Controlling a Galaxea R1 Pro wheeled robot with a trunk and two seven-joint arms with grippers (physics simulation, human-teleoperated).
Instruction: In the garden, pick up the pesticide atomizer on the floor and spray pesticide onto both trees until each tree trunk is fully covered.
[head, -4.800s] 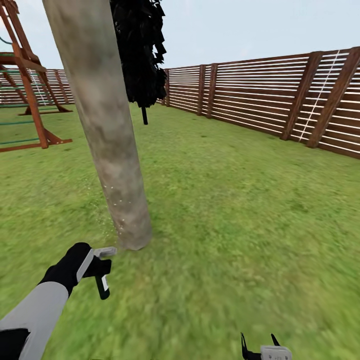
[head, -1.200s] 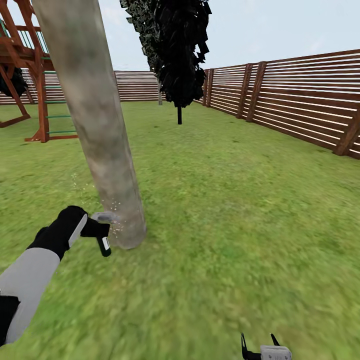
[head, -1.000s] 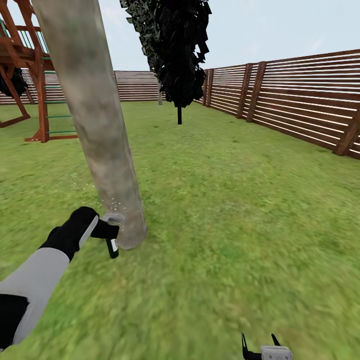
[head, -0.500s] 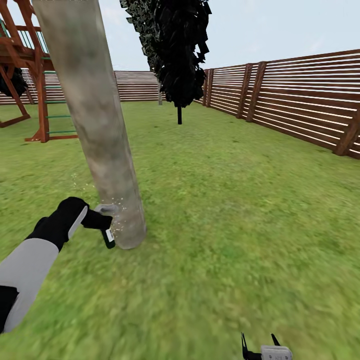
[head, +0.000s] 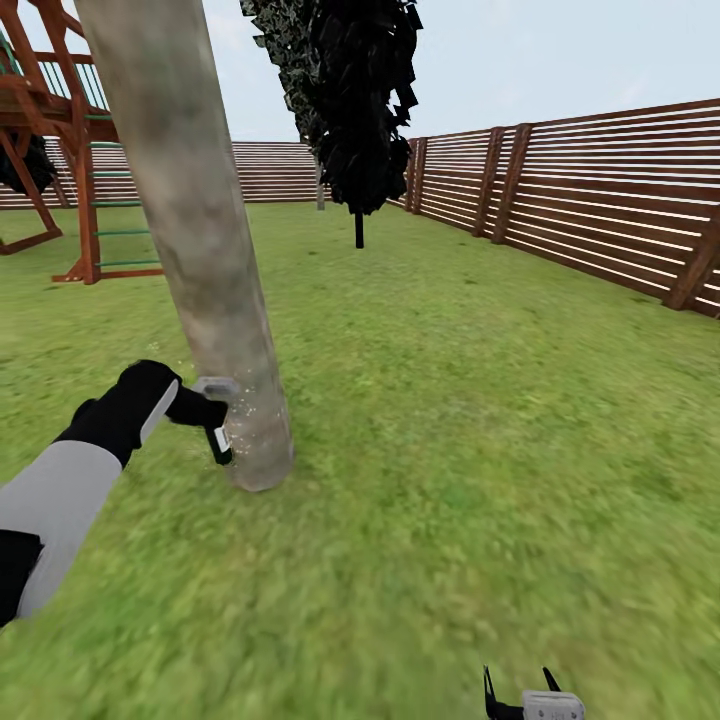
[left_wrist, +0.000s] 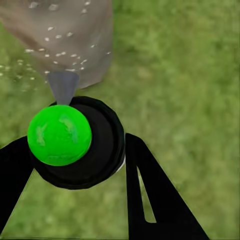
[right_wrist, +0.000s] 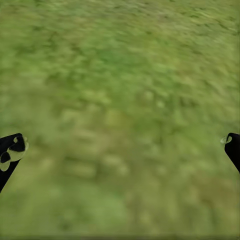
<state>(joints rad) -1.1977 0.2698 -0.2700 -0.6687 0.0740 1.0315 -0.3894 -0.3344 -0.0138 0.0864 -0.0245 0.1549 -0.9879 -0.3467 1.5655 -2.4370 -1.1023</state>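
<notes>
Head view: the left gripper (head: 196, 409) has its fingers clamped on the small dark pesticide atomizer with a white label and pale grey trigger head (head: 215, 425), nozzle just beside the base of the thick, leaning, pale grey-brown mottled tree trunk (head: 205, 250). A few whitish specks of pesticide (head: 247, 410) dot the bark low down. The risk, as I judge it, is uneven cover: the upper trunk looks bare, and so close a nozzle wets a small patch. The right gripper (head: 522, 690) hangs over the green lawn (head: 480, 420), fingers spread wide, holding nothing.
</notes>
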